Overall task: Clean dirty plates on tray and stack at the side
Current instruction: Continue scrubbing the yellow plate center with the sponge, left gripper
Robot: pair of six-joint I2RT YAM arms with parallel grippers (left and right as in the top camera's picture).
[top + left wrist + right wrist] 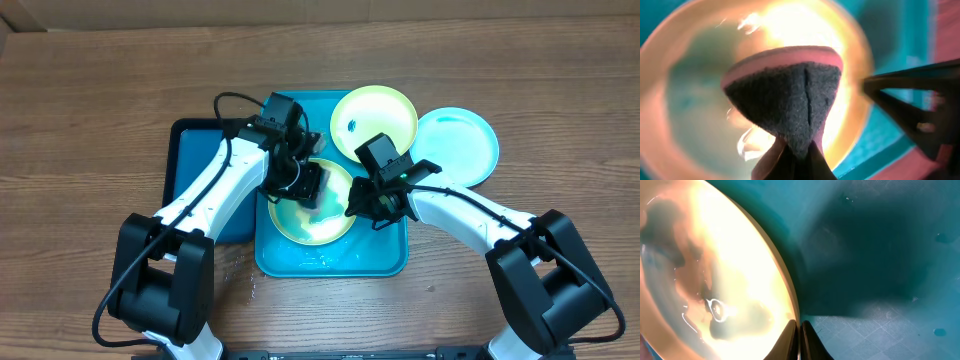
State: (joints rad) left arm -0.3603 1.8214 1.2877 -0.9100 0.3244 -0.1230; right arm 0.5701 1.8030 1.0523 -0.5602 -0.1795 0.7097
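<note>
A pale yellow-green plate [312, 222] lies wet on the turquoise tray [385, 255]. My left gripper [305, 185] is shut on a pink sponge with a dark scouring face [785, 95] and holds it over this plate [690, 100]. My right gripper [358, 205] is shut on the plate's right rim. The right wrist view shows the fingers [799, 329] pinching that rim, with the plate [715, 270] to the left and the tray floor [880, 255] to the right. A second yellow-green plate [373, 122] with a small blue smear rests over the tray's far right corner. A light blue plate [455, 145] lies beside it.
A smaller dark-blue tray [195, 165] lies left of the turquoise tray, partly under my left arm. Wood table [90, 120] surrounds everything. Water wets the tray floor and the table at its near left corner [250, 285].
</note>
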